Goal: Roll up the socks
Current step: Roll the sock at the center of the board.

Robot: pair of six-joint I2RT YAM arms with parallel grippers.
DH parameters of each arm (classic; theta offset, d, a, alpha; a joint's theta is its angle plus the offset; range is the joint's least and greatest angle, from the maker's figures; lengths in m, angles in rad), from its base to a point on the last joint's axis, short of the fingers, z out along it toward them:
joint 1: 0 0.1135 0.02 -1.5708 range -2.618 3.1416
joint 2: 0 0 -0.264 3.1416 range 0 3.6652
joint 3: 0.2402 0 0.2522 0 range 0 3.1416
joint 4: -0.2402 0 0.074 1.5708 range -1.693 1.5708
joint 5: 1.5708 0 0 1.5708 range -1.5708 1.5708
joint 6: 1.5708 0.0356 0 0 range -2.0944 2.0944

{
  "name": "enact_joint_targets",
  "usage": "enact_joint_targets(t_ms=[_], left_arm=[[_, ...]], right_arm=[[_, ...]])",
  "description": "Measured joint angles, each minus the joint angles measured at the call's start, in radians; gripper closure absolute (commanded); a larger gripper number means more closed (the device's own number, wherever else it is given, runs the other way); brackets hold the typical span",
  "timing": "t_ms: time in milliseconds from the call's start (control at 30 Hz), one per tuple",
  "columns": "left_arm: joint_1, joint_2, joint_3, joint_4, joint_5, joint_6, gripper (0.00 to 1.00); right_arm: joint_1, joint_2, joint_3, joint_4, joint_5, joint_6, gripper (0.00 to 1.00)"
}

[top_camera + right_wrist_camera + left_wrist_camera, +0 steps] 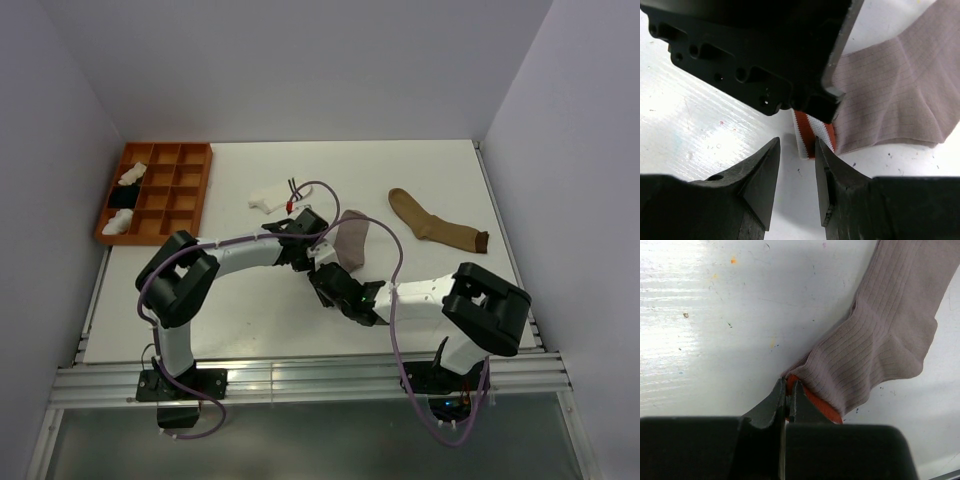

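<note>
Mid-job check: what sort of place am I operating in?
Probably a lab test cell: a white table boxed by blank walls, metal rails at its near edge, and an orange compartment tray.

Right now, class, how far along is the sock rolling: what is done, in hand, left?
Done: no loose sock looks rolled. In hand: the left gripper is shut on the grey sock's striped cuff; the right gripper stands open beside it. Left: roll it, then the white striped sock and tan sock, both lying flat.

The left tool (812,107) hides most of the grey sock's cuff (812,137).
</note>
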Motion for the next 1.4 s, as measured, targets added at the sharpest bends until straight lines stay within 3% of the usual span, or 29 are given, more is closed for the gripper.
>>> enact_joint_targets(t_ms=[1400], left_arm=[[-0.002,0.006,0.008,-0.002,0.002,0.006,1.00]], right_arm=[[-0.006,0.011,0.001,-0.023,0.021,-0.037,0.60]])
